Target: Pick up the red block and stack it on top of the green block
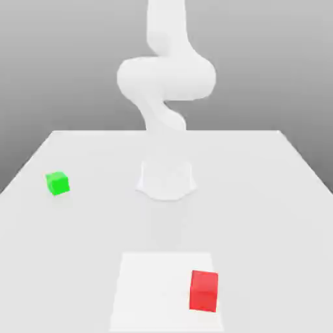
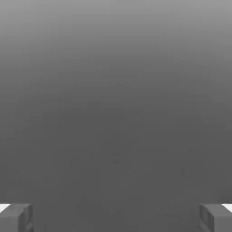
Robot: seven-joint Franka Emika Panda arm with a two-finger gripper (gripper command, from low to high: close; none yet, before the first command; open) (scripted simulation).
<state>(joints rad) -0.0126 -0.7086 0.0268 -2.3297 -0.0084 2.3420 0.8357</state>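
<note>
The red block rests on the white table near its front edge, toward the exterior view's right. The green block sits far off at the exterior view's left, farther back, about level with the arm's base. The two cubes are well apart and nothing touches either one. In the hand view my gripper is open, its two grey fingertips spread wide with nothing between them, and plain grey background lies beyond them.
The white arm's base stands at the table's middle, with the arm rising in a bend above it. A paler square patch lies at the front of the table, under and beside the red block.
</note>
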